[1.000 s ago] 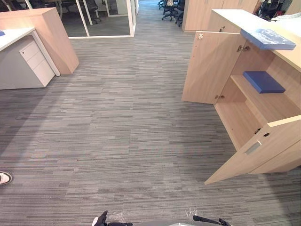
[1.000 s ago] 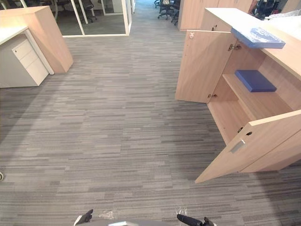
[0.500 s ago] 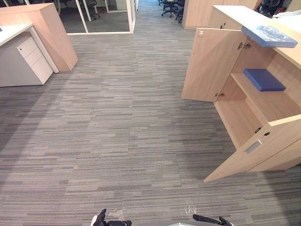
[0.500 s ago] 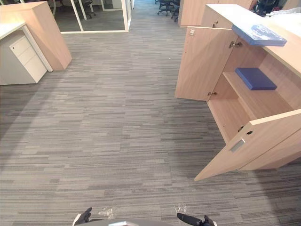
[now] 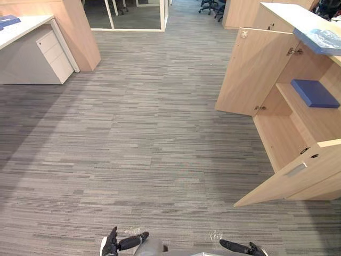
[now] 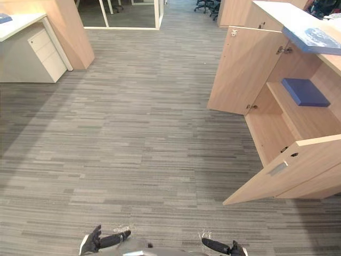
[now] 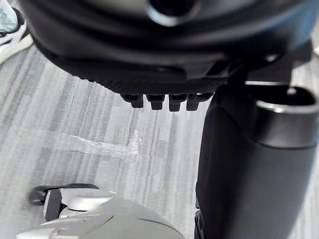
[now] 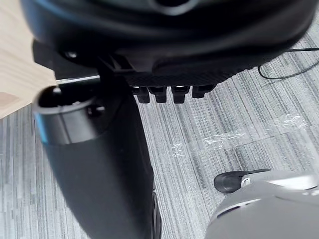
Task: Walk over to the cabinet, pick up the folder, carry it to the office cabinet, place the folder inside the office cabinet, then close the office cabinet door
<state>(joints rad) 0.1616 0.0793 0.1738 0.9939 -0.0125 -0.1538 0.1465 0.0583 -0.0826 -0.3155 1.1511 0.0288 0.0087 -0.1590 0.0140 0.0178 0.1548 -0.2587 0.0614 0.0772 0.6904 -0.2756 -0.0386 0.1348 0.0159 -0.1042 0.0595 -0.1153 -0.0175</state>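
— What's your worry from here?
— I'm well off the office cabinet (image 5: 279, 136), and its near door (image 5: 298, 177) juts out into my path. If I step in carelessly, I'd clip it.
— And the folder?
— A dark blue folder (image 5: 314, 93) lies flat on the shelf (image 5: 309, 116) inside, and a paler blue folder (image 5: 322, 40) overhangs the top. My left hand (image 7: 164, 74) and right hand (image 8: 174, 69) hang slack, holding nothing.

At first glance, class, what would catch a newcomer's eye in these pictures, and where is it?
The wooden office cabinet on the right, both doors swung wide open, stands out first. A dark blue folder lies flat on its upper shelf, and a paler blue folder rests on the cabinet's top.
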